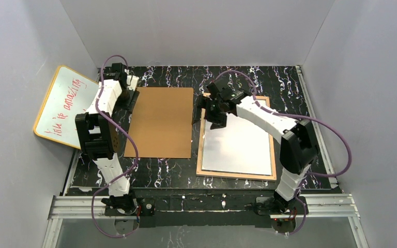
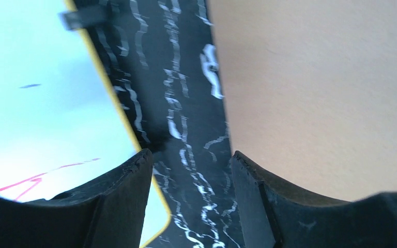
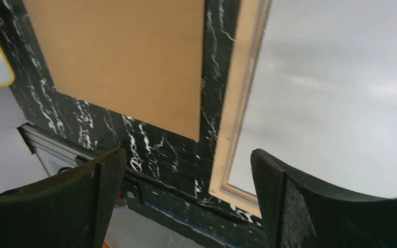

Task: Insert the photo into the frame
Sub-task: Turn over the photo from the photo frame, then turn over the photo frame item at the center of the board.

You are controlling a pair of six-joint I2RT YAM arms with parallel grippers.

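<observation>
The frame (image 1: 236, 174) lies on the right of the table with its tan wood reverse up. A white sheet, the photo (image 1: 238, 147) with its plain back up, lies inside it; the picture side is hidden. My right gripper (image 1: 213, 114) hovers open and empty over the frame's far left corner. In the right wrist view the gripper (image 3: 188, 155) straddles the frame's left rail (image 3: 238, 103), with the photo's white back (image 3: 341, 93) to the right. My left gripper (image 1: 129, 88) is open and empty at the far left, over the dark mat (image 2: 186, 134).
A brown backing board (image 1: 161, 121) lies flat in the middle, left of the frame, and shows in both wrist views (image 2: 315, 93) (image 3: 124, 57). An orange-rimmed whiteboard (image 1: 64, 106) with red writing leans at the left wall. An aluminium rail (image 1: 201, 204) runs along the near edge.
</observation>
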